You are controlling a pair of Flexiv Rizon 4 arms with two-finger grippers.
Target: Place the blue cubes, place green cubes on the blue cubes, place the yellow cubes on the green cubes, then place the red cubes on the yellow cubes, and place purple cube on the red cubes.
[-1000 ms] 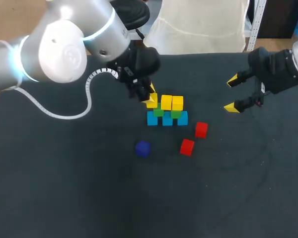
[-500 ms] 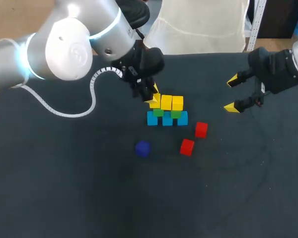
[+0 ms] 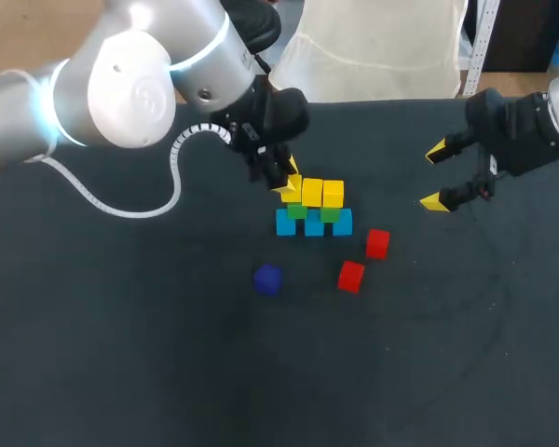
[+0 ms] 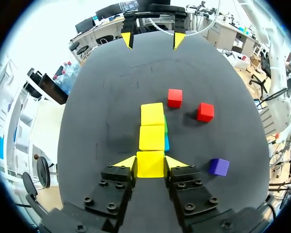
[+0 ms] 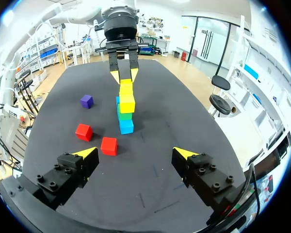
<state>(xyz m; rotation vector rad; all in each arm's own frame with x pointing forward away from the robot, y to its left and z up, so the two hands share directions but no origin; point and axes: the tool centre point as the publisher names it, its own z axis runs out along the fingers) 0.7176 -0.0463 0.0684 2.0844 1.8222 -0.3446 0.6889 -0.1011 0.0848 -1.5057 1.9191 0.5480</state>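
L arm (image 3: 130,84) comes in from the left, w/ L gripper (image 4: 150,162) over the stack's left end. Jaws narrow, clamped on a yellow cube (image 4: 150,164): both yellow tips press its 2 opp. sides. Can't tell if that cube sits on the green below or is just off it.

Straight ahead of L jaws, touching the held cube, 2 more yellow cubes (image 4: 152,138) run in a line away from the fingers, so 3 yellows make one row. Under that row 2 green cubes (image 3: 297,211) show, & under those 3 blue cubes (image 3: 314,224) sit side by side on the table (image 3: 121,354).

Ahead of L jaws & off to one side of the row: 2 red cubes (image 4: 174,97), flat on the table, apart from each other & from the stack. Purple cube (image 4: 218,167) lies beside L gripper on that same side, alone, apart from stack & reds.

R gripper (image 5: 136,153) hangs over the table's right part, well apart from the stack. Jaws wide open, nothing between the fingers. Ahead of R jaws: the 2 reds nearest, then the stack end-on w/ blue at bottom, green over it, yellows on top, & L gripper at its far end. Purple lies beyond the reds, off to the side of the stack.
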